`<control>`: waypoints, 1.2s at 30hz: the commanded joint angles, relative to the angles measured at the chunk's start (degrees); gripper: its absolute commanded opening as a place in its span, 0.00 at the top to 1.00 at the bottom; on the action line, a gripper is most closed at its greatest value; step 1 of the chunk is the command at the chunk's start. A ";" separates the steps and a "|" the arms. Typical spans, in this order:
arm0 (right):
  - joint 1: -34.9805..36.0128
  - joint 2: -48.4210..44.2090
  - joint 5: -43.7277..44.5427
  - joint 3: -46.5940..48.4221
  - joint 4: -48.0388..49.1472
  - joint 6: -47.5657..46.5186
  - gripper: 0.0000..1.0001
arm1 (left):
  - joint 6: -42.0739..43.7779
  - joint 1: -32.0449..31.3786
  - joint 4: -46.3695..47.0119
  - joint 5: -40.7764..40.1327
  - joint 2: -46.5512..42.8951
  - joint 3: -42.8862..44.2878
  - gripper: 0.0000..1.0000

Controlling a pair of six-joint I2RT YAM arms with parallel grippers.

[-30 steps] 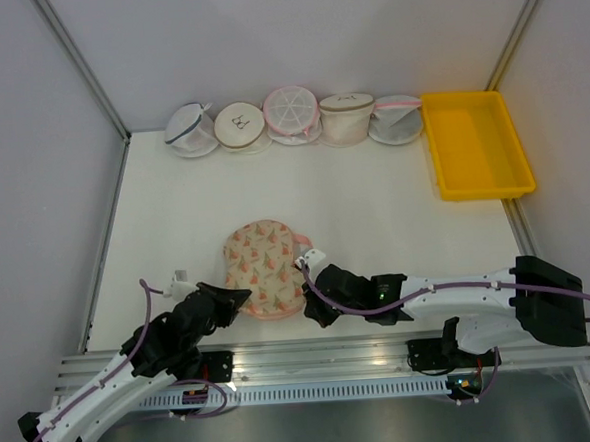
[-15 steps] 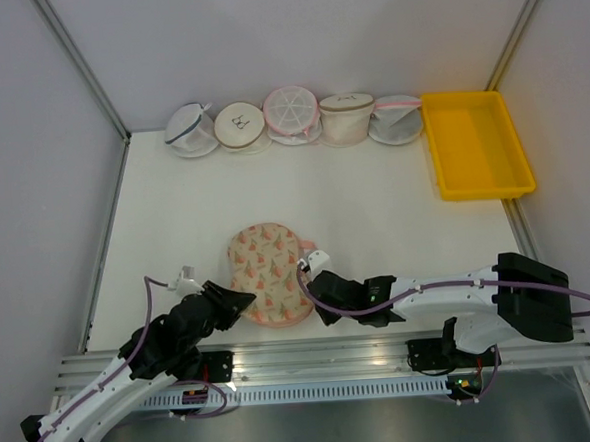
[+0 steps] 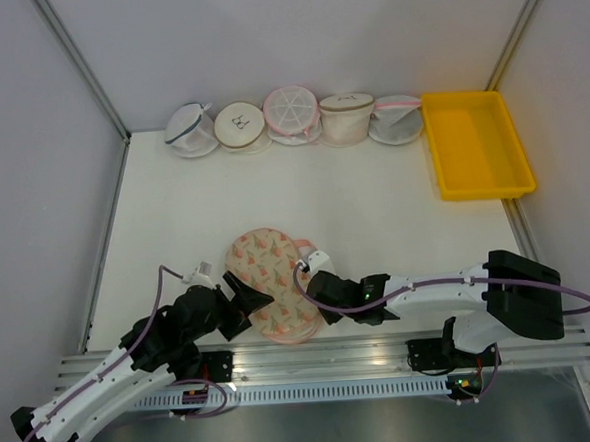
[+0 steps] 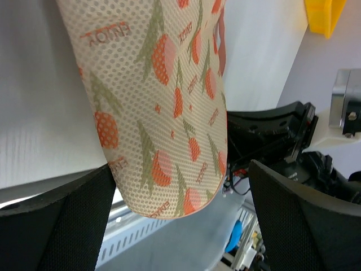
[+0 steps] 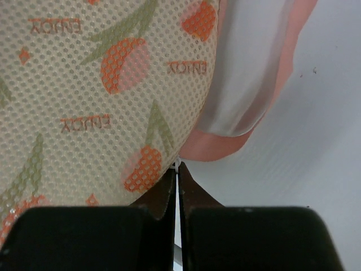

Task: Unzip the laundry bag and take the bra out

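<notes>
The laundry bag (image 3: 269,281), cream mesh with orange print and pink trim, lies near the table's front edge; its near end reaches over the edge in the left wrist view (image 4: 163,96). My left gripper (image 3: 242,306) is open, its black fingers (image 4: 56,220) standing either side of the bag's near-left end without touching it. My right gripper (image 3: 315,292) is shut at the bag's right rim, pinching a small white zipper pull (image 5: 178,164) at its tips. The pink loop (image 5: 248,113) lies just beyond. The bra is hidden.
A row of round mesh bags (image 3: 289,116) lines the back of the table. A yellow tray (image 3: 476,145) sits at the back right. The metal rail (image 3: 323,354) runs along the front edge, just below the bag.
My left gripper has opened and let go of the bag's left end. The bag has slid nearer the front edge and turned a little. The right gripper stayed shut and moved down a little.
</notes>
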 commanded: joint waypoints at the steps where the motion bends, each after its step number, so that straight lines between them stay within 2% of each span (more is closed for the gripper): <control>1: 0.00 1.65 -0.88 3.18 1.58 -0.80 1.00 | -1.46 0.15 -2.49 7.45 -0.58 2.76 0.00; 4: 0.00 1.92 -3.08 3.27 3.60 -0.89 0.99 | -1.90 0.24 -8.74 6.31 -4.53 4.69 0.00; 5: -0.09 2.09 -3.34 3.36 4.05 -0.89 0.99 | -2.07 0.15 -13.81 4.83 -5.24 5.30 0.00; 8: -0.26 3.23 -2.39 4.32 3.97 -0.37 0.99 | -3.39 0.24 -20.25 5.07 -8.67 4.09 0.00; 14: -3.69 3.68 5.69 5.82 0.10 5.78 1.00 | -7.08 0.15 -22.55 6.92 -17.64 -0.14 0.00; 23: -13.62 -3.96 16.41 3.01 -8.07 18.44 0.99 | -5.77 0.24 -22.47 3.41 -15.01 1.62 0.00; 30: -20.21 -13.19 24.77 -1.29 -19.32 28.89 1.00 | -6.47 0.15 -22.47 2.97 -16.15 0.83 0.00; 32: -20.65 -16.87 25.13 -3.13 -20.38 30.57 1.00 | -6.56 0.24 -22.38 2.70 -16.41 0.91 0.00; 35: -20.83 -18.04 20.40 -4.89 -18.19 28.21 1.00 | -6.73 0.24 -21.94 2.09 -16.33 0.91 0.00; 36: -20.75 -17.60 16.47 -5.16 -15.84 26.98 1.00 | -7.17 0.24 -21.77 2.00 -16.33 0.74 0.00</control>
